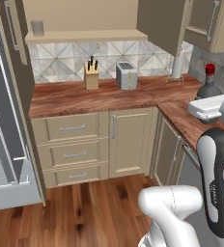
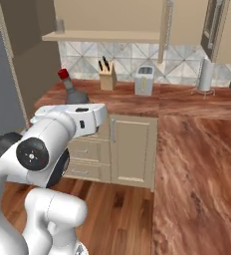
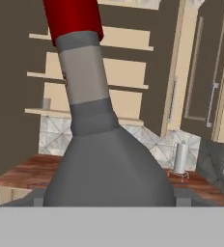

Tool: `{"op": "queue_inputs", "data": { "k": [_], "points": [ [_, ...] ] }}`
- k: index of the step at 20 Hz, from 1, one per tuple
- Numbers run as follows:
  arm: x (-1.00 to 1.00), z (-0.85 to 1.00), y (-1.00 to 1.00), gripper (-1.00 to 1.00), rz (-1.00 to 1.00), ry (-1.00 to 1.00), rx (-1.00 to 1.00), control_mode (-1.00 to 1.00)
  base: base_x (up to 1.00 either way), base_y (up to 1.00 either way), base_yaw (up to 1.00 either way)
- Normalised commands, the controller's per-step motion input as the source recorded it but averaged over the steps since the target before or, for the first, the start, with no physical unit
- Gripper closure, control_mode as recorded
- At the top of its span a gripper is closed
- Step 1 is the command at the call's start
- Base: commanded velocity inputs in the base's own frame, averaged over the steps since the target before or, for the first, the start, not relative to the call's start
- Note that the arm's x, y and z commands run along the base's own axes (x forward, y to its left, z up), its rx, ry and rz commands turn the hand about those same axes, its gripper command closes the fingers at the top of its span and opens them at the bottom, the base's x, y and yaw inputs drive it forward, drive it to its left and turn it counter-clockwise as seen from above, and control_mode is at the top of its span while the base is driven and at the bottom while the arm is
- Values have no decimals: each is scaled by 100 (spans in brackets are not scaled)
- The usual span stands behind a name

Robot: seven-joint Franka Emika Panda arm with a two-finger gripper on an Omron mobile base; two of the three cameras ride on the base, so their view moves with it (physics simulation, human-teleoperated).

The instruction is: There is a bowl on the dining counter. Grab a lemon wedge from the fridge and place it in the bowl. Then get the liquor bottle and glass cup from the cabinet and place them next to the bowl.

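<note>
Fridge [image 1: 3, 120] stands grey at the left, beside the wood-grain tabletop [image 1: 75, 99] with beige drawers. Above it, the cabinet [image 1: 80, 19] has its shelf bare but for the cup [image 1: 37, 28] at the left end. On the tabletop stand a toaster [image 1: 126, 75], a knife block [image 1: 91, 75] and a paper roll [image 1: 177, 65]. Bottle [image 3: 102, 159], dark with a red cap, rises upright between the end effector [image 3: 109, 198] tips, whose jaws stand wide around its broad base, gripping it.
</note>
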Motion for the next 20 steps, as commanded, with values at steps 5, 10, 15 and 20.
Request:
{"op": "queue_inputs", "data": {
  "k": [5,10,15,20],
  "points": [
    [0,0,0,100,0,0,0,100,-100,-6,0],
    [0,0,0,100,0,0,0,100,-100,-3,0],
    [0,0,0,100,0,0,0,100,-100,-5,0],
    [0,0,0,100,0,0,0,100,-99,-10,0]
  ]
}}
